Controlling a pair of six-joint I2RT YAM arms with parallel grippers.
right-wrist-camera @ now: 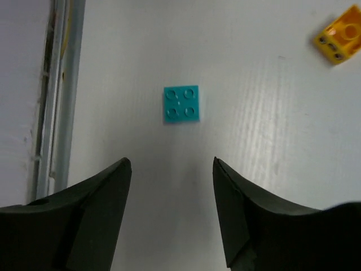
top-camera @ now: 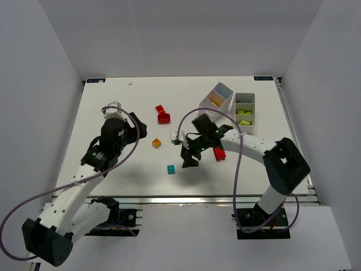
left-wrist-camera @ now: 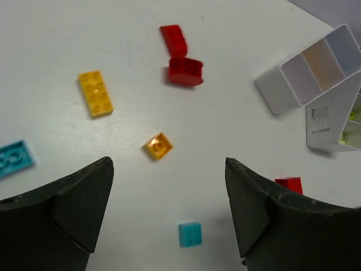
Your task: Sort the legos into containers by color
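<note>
Loose legos lie mid-table: a small cyan brick, an orange brick, two red bricks and another red brick. My right gripper is open and empty, hovering just right of the cyan brick, which lies ahead of its jaws in the right wrist view. My left gripper is open and empty, raised at the left. Its wrist view shows a yellow brick, a long cyan brick, the orange brick and the small cyan brick. Two white containers stand at the back right.
The right container holds lime bricks in its compartments; the left container sits askew with a pale orange tint inside. A metal rail runs along the table's near edge. Grey walls enclose the table on three sides.
</note>
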